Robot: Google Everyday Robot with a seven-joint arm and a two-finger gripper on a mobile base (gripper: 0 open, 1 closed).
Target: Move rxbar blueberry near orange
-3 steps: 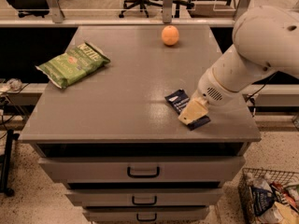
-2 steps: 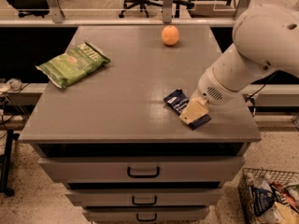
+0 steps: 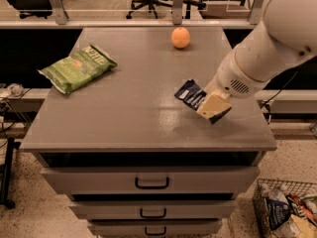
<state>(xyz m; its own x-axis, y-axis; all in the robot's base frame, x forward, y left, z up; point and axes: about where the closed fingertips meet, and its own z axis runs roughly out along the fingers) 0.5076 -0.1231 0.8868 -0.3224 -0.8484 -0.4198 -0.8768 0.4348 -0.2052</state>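
Our gripper (image 3: 213, 108) sits low over the right front part of the grey cabinet (image 3: 133, 113) top, at the end of the white arm (image 3: 270, 48) that comes in from the upper right. Its tan tip lies against the right end of the rxbar blueberry (image 3: 189, 93), covering most of that end, so we see only the left part and the lower right corner of the dark blue wrapper with its white lettering. Our gripper is clamped on the bar and has lifted it off the top.

We see the bar tilted above the top, angled so that its free end points up and to the left, away from the gripper. The orange (image 3: 181, 37) stands near the back edge of the cabinet, well apart from the bar and a little left of it. Our green chip bag (image 3: 77, 67) lies on the left side, far from both. Below the top we see drawers (image 3: 152, 182) with dark handles, and a wire basket (image 3: 268, 186) on the floor at the lower right.
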